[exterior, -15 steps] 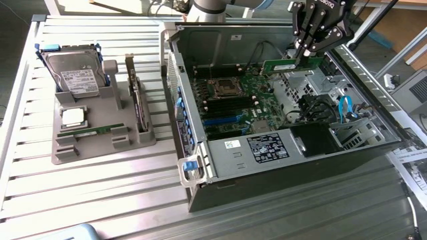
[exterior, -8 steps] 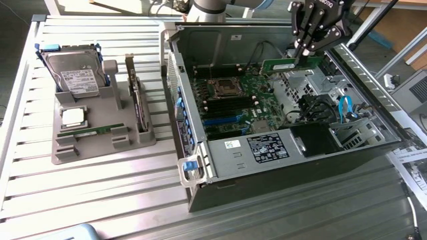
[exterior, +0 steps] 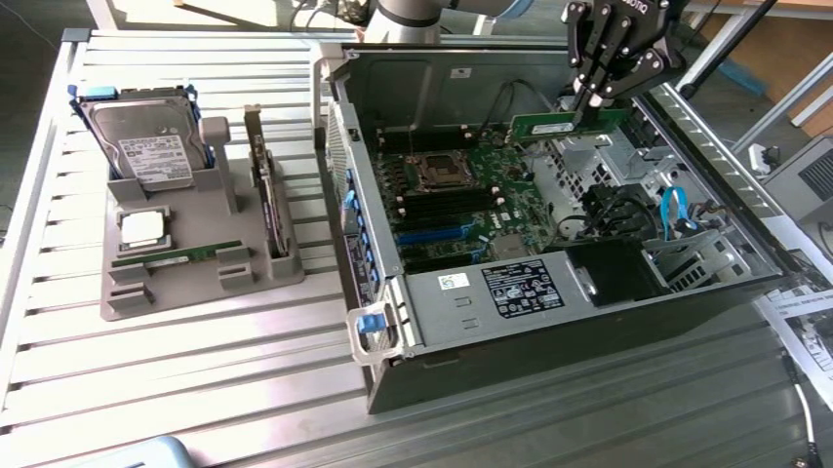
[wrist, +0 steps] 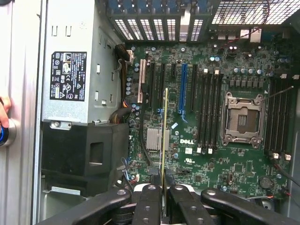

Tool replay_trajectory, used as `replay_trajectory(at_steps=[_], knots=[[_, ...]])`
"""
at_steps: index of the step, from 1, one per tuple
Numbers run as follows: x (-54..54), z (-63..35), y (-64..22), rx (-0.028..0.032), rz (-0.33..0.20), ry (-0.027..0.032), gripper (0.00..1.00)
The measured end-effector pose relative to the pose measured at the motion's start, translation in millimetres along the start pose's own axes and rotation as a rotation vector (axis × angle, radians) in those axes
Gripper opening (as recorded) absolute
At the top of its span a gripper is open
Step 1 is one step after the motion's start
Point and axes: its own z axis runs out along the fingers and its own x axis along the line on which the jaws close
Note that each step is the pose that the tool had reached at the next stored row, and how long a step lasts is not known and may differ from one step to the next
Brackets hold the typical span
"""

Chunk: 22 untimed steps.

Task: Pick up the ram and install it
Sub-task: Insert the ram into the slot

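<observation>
Ram gripped over the open case

The gripper (exterior: 590,103) is clenched on the ram (exterior: 547,126), which hangs above the motherboard (wrist: 220,168) at the far side of the computer case (exterior: 521,351). In the wrist view, to either side of it are the CPU socket (wrist: 243,117) and the power supply (wrist: 70,70). On the exterior view's left, a tray (exterior: 195,288) holds a hard drive (exterior: 146,136), an expansion card (exterior: 267,195) and a second stick (exterior: 176,255). The wrist view shows the ram edge-on, with its held end hidden between the fingers (wrist: 149,199).

The ram (exterior: 547,125) in the hand (exterior: 596,105) above the open case (exterior: 521,366)
</observation>
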Motion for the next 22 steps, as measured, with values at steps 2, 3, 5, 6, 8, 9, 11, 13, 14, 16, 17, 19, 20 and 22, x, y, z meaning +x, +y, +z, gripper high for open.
replay_trajectory(at_steps=[2,3,5,6,8,9,11,13,14,16,17,19,20,22], knots=[[-0.1,0.1,0.0,0.0001,0.000,-0.0001,0.14],[-0.3,0.1,0.0,0.0000,0.000,-0.0001,0.14],[-0.3,0.1,0.6,-0.0001,0.000,0.0000,0.14],[-0.3,0.1,0.7,-0.0001,0.001,0.0000,0.14],[-0.4,0.1,0.6,-0.0001,0.001,0.0000,0.14],[-0.4,0.1,0.6,-0.0001,0.000,0.0000,0.14],[-1.2,0.0,0.5,-0.0001,0.000,0.0000,0.14],[-3.1,-0.2,0.5,0.0000,0.001,-0.0002,0.14],[-4.4,-0.5,0.4,-0.0001,0.001,0.0000,0.14],[-6.9,-0.8,0.2,-0.0001,0.001,0.0000,0.14],[-8.0,-0.9,0.1,-0.0001,0.000,-0.0001,0.14],[-11.0,-1.4,-0.1,-0.0001,0.000,0.0007,0.14],[-13.6,-1.7,-0.2,-0.0002,0.001,0.0018,0.14],[-17.3,-2.2,-0.5,-0.0002,0.001,0.0030,0.14]])
